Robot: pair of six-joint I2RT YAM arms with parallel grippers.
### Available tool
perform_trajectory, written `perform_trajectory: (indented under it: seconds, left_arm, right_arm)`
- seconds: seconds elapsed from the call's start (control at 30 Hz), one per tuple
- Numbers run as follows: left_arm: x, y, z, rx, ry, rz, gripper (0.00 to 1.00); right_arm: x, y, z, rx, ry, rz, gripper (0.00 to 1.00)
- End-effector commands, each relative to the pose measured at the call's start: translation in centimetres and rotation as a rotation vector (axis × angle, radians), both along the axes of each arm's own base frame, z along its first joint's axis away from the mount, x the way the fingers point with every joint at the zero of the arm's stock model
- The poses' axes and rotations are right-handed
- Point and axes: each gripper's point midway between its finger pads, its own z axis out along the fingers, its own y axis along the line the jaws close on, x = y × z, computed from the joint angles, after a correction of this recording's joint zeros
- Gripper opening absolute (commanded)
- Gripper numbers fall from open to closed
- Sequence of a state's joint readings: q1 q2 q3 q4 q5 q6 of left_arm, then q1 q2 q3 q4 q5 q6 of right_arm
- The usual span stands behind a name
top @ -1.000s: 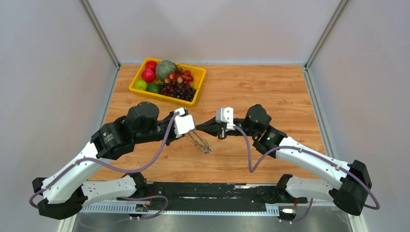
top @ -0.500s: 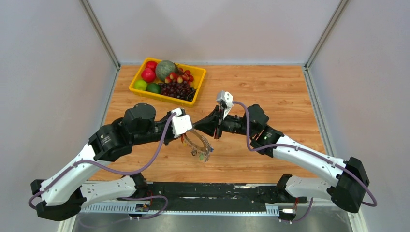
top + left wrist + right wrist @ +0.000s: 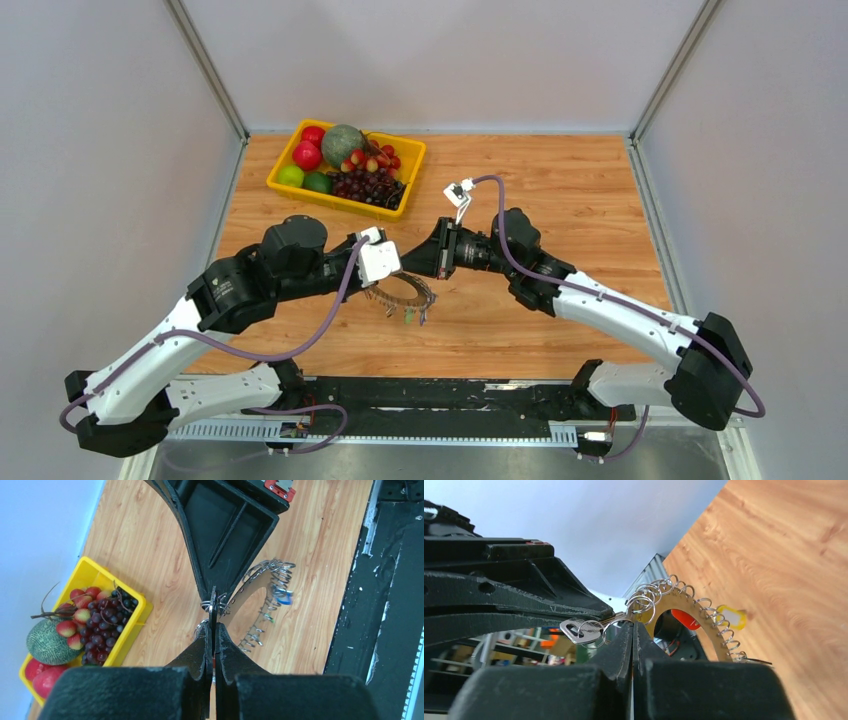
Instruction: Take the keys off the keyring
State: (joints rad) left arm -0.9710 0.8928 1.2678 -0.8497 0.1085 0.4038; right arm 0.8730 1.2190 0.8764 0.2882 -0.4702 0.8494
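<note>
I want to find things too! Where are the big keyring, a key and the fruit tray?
keyring [image 3: 246, 586], left wrist view, its flat band.
key [image 3: 575, 630], right wrist view, its silvery head.
fruit tray [image 3: 335, 200], top view, its near yellow rim.

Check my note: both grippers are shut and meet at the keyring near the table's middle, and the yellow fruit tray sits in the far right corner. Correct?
Not quite. The yellow fruit tray sits in the far left corner, as the top external view shows. The rest holds: left gripper and right gripper are shut, meeting at the keyring.
</note>
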Motion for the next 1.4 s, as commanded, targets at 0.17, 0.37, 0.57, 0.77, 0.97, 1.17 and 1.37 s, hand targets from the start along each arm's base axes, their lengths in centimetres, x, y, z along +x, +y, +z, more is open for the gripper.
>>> perform_trajectory:
  seconds: [0.17,0.37,0.57,0.77,0.97,1.17,1.37]
  left_arm:
    - [-0.8,-1.2,2.1,-0.064,-0.057,-0.093,0.0]
    - [-0.8,-1.2,2.3,-0.071,-0.062,-0.087,0.0]
    - [-1.2,-1.1,3.3,-0.101,-0.071,-0.096,0.0]
    - [-1.7,-1.3,3.9,-0.123,-0.068,-0.124,0.0]
    - [-2.0,-1.5,4.5,-0.145,-0.069,-0.14,0.0]
    - [-2.0,-1.6,4.6,-0.149,-0.063,-0.141,0.0]
    - [-2.0,-1.7,4.5,-0.147,-0.058,-0.142,0.0]
  right_arm:
    - [0.0,0.6,-0.8,-0.006,0.307,0.062,0.0]
    - [0.6,0.1,-0.1,-0.009,0.104,0.033,0.28]
    - [2.3,-3.0,-0.2,-0.089,-0.329,-0.117,0.43]
    - [1.8,-5.4,0.6,-0.125,-0.767,-0.132,0.42]
    - [-0.4,-6.2,1.5,-0.053,-1.098,-0.073,0.38]
    - [-1.9,-5.6,2.0,-0.025,-1.201,-0.017,0.36]
    - [-3.0,-4.8,3.2,0.022,-1.233,0.018,0.35]
